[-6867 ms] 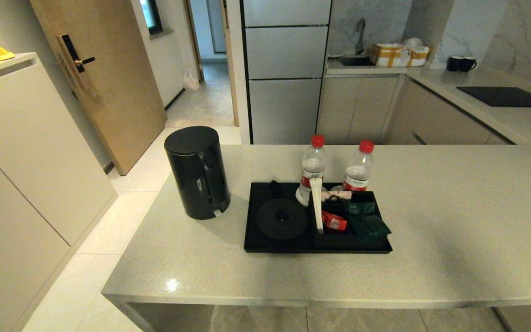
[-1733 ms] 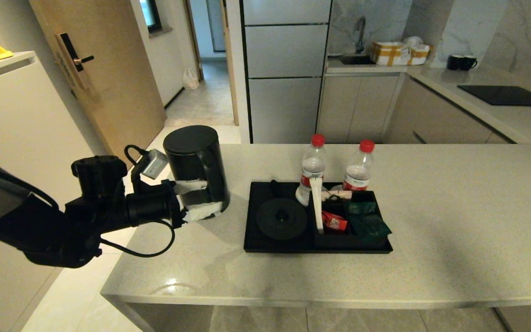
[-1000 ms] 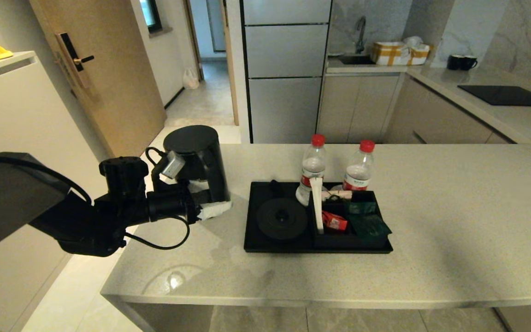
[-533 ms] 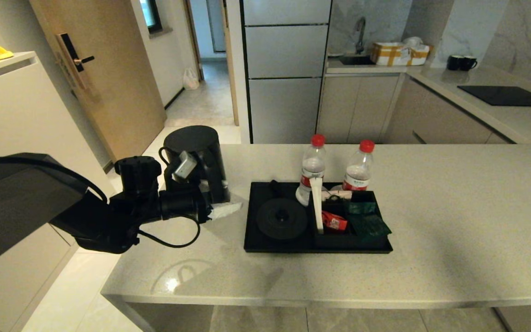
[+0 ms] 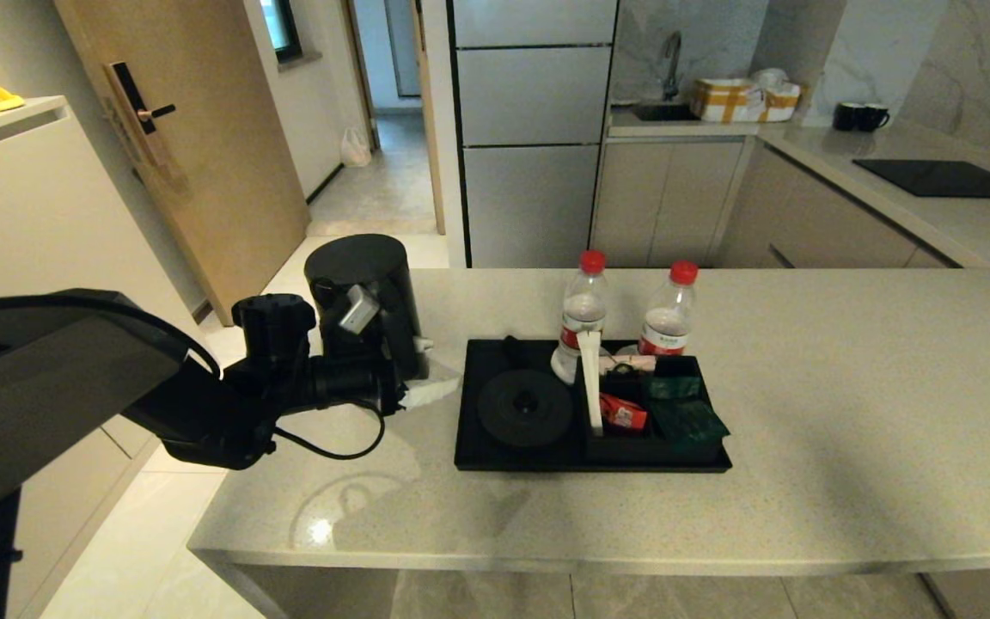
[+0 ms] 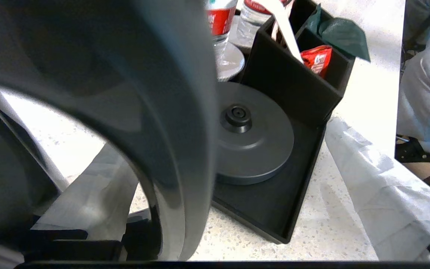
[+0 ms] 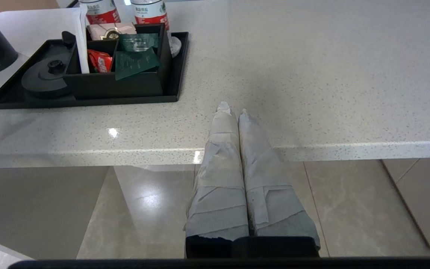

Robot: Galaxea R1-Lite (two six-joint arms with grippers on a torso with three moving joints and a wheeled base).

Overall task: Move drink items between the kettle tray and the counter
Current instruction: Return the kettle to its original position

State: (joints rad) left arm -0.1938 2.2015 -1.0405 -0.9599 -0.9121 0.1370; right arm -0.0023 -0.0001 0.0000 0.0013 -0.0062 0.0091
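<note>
The black kettle [image 5: 362, 297] stands upright on the speckled counter [image 5: 847, 404], left of the black kettle tray [image 5: 467, 430]. My left gripper [image 5: 426, 370] is open at the kettle's tray-facing side. Its taped fingers [image 6: 383, 194] straddle the kettle handle [image 6: 177, 112], which fills the left wrist view; I cannot tell whether they touch it. The round kettle base [image 5: 526, 408] is bare. Two red-capped water bottles [image 5: 585, 318] [image 5: 669, 314] stand at the tray's far edge. My right gripper [image 7: 233, 112] is shut and empty, low by the counter's front edge, out of the head view.
The tray's boxed section [image 5: 650, 413] holds red and green sachets and a white stick. The kettle stands close to the counter's left edge [image 5: 263, 430]. Behind on the right runs a second counter with a black cooktop [image 5: 946, 179], mugs [image 5: 860, 118] and a carton [image 5: 744, 101].
My left arm came in from the left and slid rightward along the kettle, its fingers ending on either side of the handle. The kettle, tray and bottles have stayed put.
</note>
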